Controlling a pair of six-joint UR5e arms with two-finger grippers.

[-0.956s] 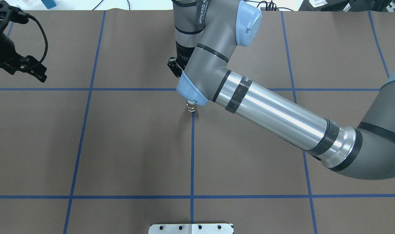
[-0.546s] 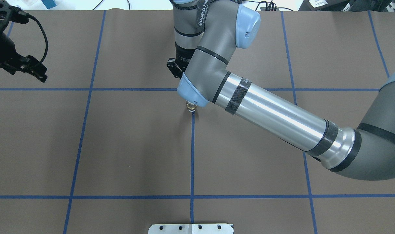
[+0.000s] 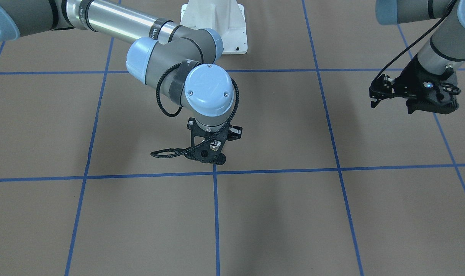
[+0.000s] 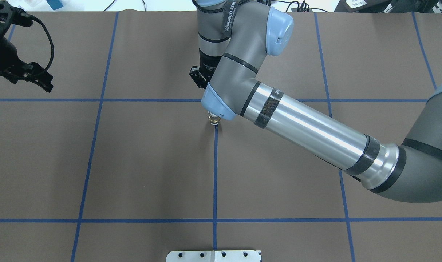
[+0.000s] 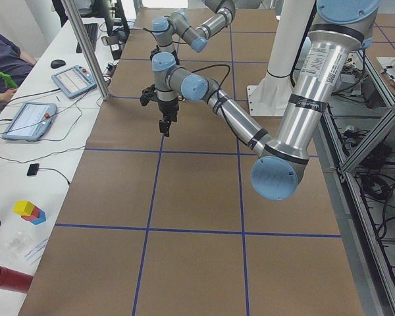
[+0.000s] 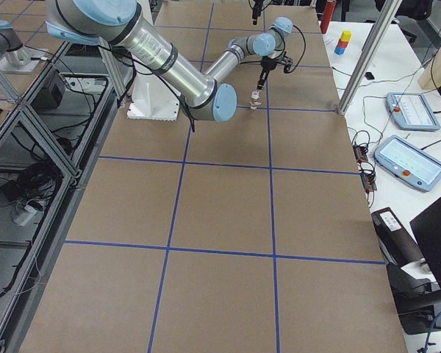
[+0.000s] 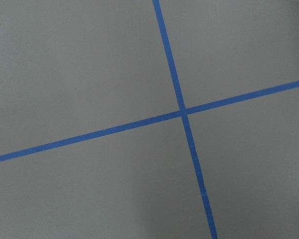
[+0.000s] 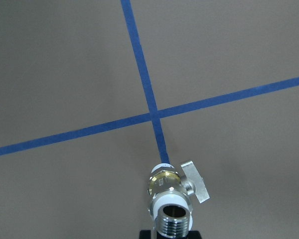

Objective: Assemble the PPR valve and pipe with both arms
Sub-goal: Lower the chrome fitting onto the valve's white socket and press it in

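The PPR valve point(image 8: 164, 181) stands on the blue tape line just on the robot's side of a tape crossing, with its brass middle and white handle tab point(image 8: 195, 181) showing. The threaded silvery pipe point(image 8: 172, 225) sits in its white collar. My right gripper point(image 3: 209, 157) points straight down over it. Black finger parts flank the pipe's near end at the bottom edge of the right wrist view, so it looks shut on the pipe. In the overhead view the valve point(image 4: 214, 119) peeks out from under the right wrist. My left gripper point(image 3: 391, 105) hovers open and empty at the table's left side.
The white pedestal base point(image 3: 217, 27) stands at the robot's edge. A side bench with tablets point(image 5: 26, 118), coloured blocks point(image 5: 29, 210) and a red cylinder point(image 5: 6, 280) runs along the far side. A person point(image 5: 0, 66) sits there. An aluminium post point(image 5: 85, 46) rises at the table's edge.
The right arm's wrist and elbow shifted slightly, first a little left, then right. The valve stayed in the same spot on the tape line. The left arm barely moved.
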